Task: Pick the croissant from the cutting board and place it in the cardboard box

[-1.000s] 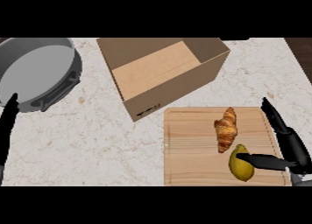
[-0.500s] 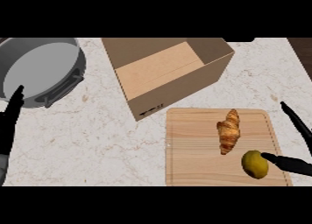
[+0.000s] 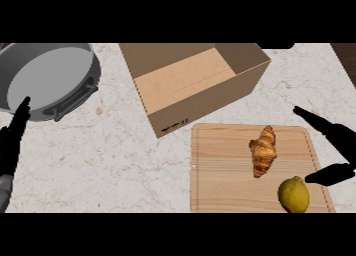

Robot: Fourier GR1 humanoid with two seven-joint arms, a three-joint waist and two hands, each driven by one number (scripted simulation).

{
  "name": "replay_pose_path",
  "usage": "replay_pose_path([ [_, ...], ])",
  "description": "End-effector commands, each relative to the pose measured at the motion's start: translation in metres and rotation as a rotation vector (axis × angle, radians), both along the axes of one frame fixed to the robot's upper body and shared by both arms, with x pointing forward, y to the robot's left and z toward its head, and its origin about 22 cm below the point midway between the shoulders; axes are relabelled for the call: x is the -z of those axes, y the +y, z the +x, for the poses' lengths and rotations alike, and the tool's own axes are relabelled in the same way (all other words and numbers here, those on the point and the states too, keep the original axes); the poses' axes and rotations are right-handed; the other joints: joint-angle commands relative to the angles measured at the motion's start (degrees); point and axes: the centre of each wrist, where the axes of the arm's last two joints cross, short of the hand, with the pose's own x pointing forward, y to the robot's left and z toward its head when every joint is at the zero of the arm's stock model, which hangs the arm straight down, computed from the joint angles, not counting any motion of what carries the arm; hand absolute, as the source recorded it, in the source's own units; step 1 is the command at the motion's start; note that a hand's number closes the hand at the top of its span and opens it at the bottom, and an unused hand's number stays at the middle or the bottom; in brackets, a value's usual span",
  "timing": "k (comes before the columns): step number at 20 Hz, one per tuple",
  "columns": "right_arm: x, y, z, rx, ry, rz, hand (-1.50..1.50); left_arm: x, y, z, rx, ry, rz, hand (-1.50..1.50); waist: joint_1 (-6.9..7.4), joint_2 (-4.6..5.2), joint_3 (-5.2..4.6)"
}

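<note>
1. Wooden board (image 3: 218, 175) lies at the near right of the marble counter (image 3: 107, 165). The croissant (image 3: 263, 150) rests on it a little right of the middle, running near to far, with its far tip toward the board's far edge.
2. Yellow lemon (image 3: 293, 194) sits on the board's near right corner, just beside the croissant's near end but apart from it.
3. The box (image 3: 218, 102) stands just beyond the board's far left corner. Its top is open and nothing shows inside.
4. The right hand (image 3: 345, 142) hangs over the board's right edge with fingers straight, pointing far and left, and the thumb spread wide toward the lemon. It holds nothing and is apart from the croissant. The thumb tip is so close to the lemon that contact cannot be told.
5. The left hand (image 3: 7, 147) rests at the left edge with fingers straight and up, holding nothing, just near of a grey pot (image 3: 44, 80).
6. By the look of it, the step in hand is the reach: the croissant is not yet picked up and the box has not yet received anything.
7. The next move probably calls for the right hand to shift left over the croissant and come down across its middle. Fingers would go on one long side and the thumb on the other before closing.
8. The thumb needs to stay clear of the lemon, which could roll if nudged.
9. After the lift, the path runs far and left, high enough to pass the box's near wall.
</note>
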Motion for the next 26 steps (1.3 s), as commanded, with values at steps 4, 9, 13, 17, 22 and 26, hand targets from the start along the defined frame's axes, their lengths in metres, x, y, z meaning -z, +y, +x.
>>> replay_pose_path([
  [4, 0.005, 0.042, 0.021, -0.035, 0.158, -0.084, -1.5, 0.01, 0.009, -0.006, 0.016, -0.004, -0.002, 0.0, -0.1, 0.06, 0.11],
  [9, 0.011, 0.051, 0.041, -0.022, 0.182, -0.171, -1.5, 0.009, -0.004, -0.006, -0.006, 0.006, 0.004, 0.0, -0.06, 0.08, 0.13],
  [13, 0.013, 0.062, 0.032, -0.037, 0.161, -0.159, -1.5, 0.002, 0.002, 0.001, -0.014, -0.001, -0.003, 0.0, -0.41, 0.0, 0.12],
  [17, 0.012, 0.053, 0.05, -0.046, 0.197, -0.178, -1.5, 0.007, -0.002, 0.01, 0.007, 0.002, -0.019, 0.0, -0.35, 0.07, 0.12],
  [22, 0.008, 0.065, 0.029, -0.065, 0.171, -0.105, -1.5, 0.015, -0.005, -0.003, 0.003, 0.005, 0.0, 0.0, -0.54, -0.01, 0.12],
  [26, 0.009, 0.072, 0.03, -0.099, 0.171, -0.057, -1.5, 0.005, -0.002, 0.0, -0.007, 0.004, -0.016, 0.0, -0.53, -0.02, 0.12],
])
